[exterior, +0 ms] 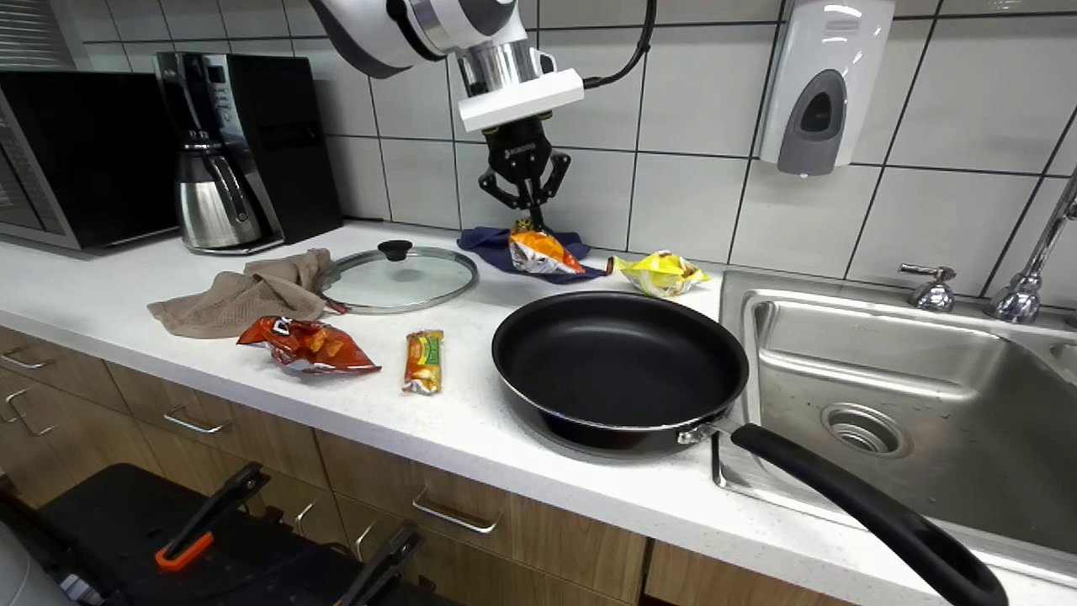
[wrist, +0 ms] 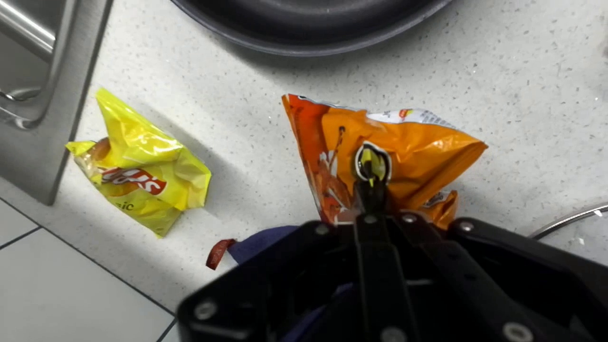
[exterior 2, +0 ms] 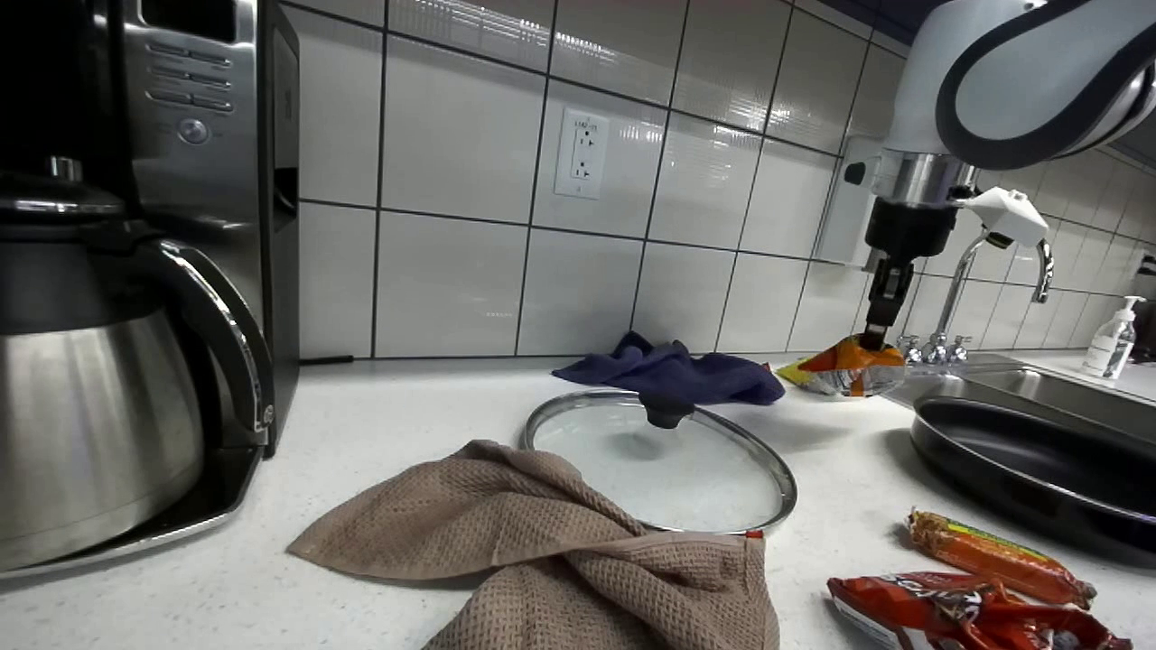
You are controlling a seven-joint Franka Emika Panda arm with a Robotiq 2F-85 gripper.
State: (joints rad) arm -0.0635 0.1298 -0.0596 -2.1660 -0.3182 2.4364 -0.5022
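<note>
1. Gripper (exterior: 537, 222), black: jaws drawn together, pinching the upper part of an orange chip bag.
2. Orange chip bag (wrist: 413, 147): hanging at the gripper's tips, tilted, over the rear part of the white counter (exterior: 467, 353); clearance beneath it cannot be told.
3. Blue towel (exterior 2: 668, 375): crumpled at the foot of the tiled wall (exterior 2: 452, 280), near the orange chip bag.
4. Yellow chip bag (wrist: 142, 152): lying on the counter between blue towel and sink (exterior: 968, 454), apart from the gripper.
5. Frying pan (exterior: 618, 362): black, beside the sink, its handle (exterior: 875, 505) reaching over a corner of it.
6. Glass lid (exterior: 395, 284): black knob (exterior: 395, 249) upward; brown towel (exterior: 244, 299) against its edge.
7. Red chip bag (exterior: 311, 347), snack bar (exterior: 423, 362): near each other, toward the counter's front.
8. Coffee maker (exterior: 286, 143), steel jug (exterior: 214, 202): well apart from the gripper.
</note>
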